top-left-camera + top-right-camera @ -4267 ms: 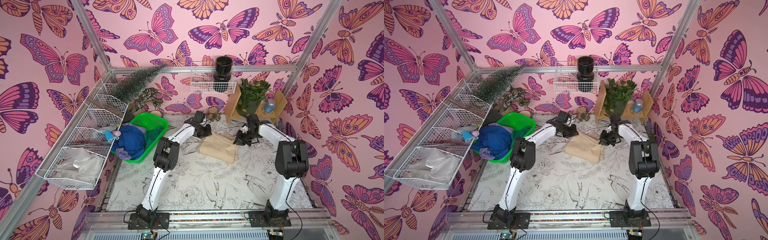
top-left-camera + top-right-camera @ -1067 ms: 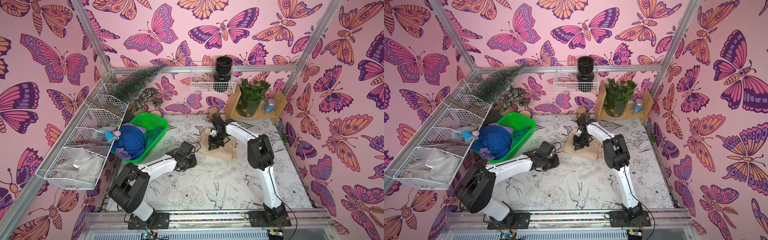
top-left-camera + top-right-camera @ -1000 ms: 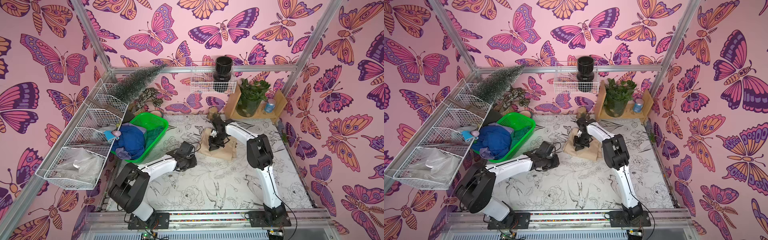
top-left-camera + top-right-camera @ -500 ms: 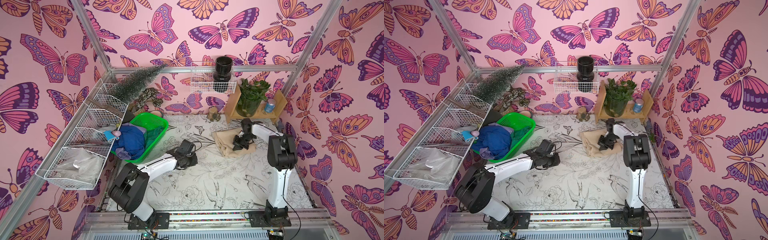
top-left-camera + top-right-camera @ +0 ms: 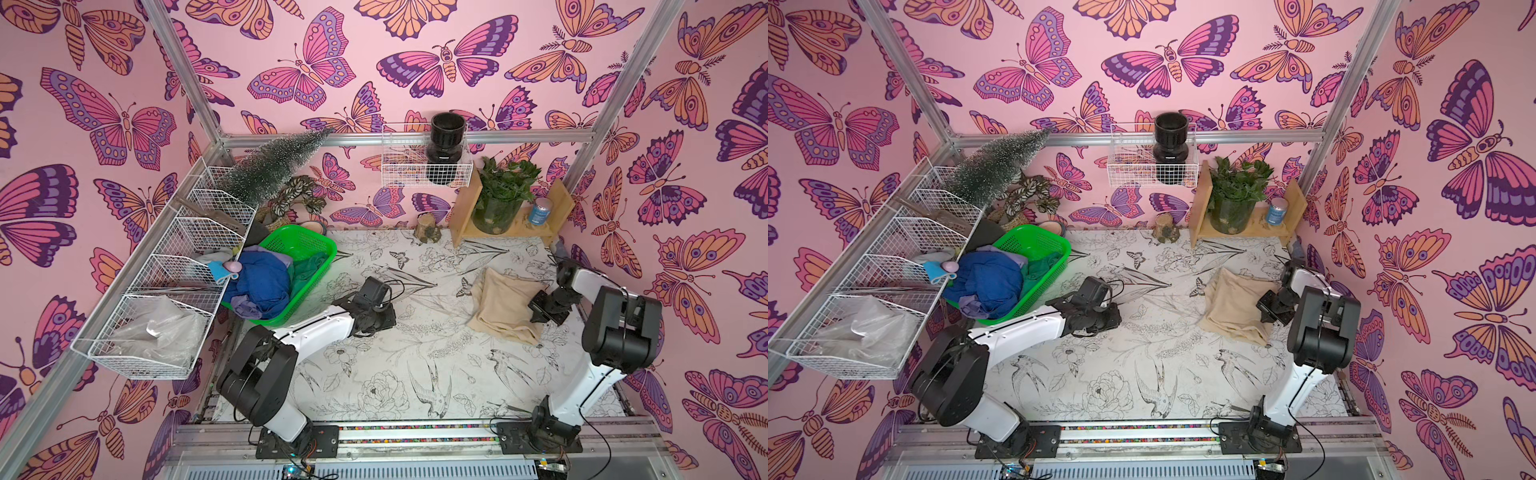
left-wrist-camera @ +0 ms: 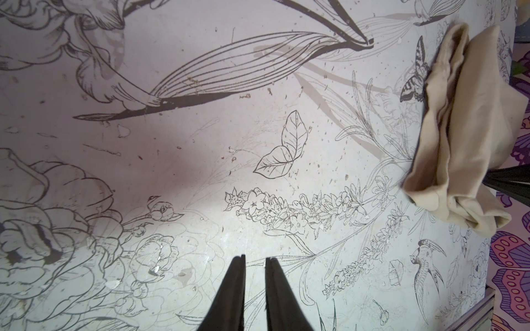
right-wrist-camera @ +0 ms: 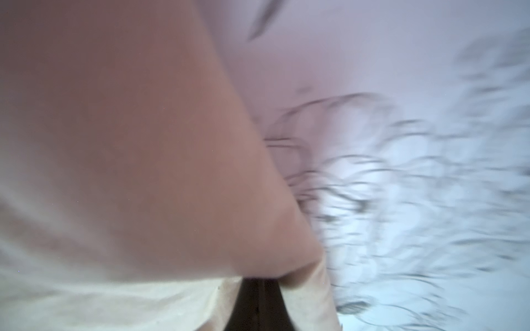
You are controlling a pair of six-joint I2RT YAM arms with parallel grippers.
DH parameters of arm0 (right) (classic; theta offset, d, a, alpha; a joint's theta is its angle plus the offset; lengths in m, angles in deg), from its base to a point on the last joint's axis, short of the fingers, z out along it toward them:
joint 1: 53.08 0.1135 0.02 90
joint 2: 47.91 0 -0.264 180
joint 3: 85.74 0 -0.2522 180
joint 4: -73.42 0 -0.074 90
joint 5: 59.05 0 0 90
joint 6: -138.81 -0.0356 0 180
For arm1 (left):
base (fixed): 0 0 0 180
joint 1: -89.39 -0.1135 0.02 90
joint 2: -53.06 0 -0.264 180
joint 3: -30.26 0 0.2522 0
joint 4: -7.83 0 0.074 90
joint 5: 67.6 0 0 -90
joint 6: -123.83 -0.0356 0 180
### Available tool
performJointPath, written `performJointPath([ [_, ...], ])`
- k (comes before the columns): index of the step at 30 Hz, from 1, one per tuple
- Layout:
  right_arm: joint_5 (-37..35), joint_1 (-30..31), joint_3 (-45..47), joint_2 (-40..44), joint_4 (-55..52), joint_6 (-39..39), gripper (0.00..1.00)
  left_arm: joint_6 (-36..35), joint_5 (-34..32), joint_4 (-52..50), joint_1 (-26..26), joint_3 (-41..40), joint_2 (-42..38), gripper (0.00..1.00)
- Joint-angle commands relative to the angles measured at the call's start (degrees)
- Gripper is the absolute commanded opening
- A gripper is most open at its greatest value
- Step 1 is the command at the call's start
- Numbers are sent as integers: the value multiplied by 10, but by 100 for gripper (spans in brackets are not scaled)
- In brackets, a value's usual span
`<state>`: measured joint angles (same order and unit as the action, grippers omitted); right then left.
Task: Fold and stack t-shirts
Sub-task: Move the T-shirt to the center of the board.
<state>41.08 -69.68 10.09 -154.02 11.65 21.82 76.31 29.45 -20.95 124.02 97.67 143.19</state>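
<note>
One beige tee, folded, rumpled, R gripper clamped on its edge, L gripper slightly apart, empty.

Beige t-shirt, royal blue t-shirt, bright green basket, white tabletop drawn with black flowers

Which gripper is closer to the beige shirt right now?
Right. The right gripper pinches the edge of the beige shirt; the left gripper is well apart from it, over the table.
</note>
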Motion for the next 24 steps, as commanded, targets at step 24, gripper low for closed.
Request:
performJointPath([
  [24, 118, 326, -81, -102, 16, -49, 0, 9, 0, -4, 31, 21, 47, 19],
])
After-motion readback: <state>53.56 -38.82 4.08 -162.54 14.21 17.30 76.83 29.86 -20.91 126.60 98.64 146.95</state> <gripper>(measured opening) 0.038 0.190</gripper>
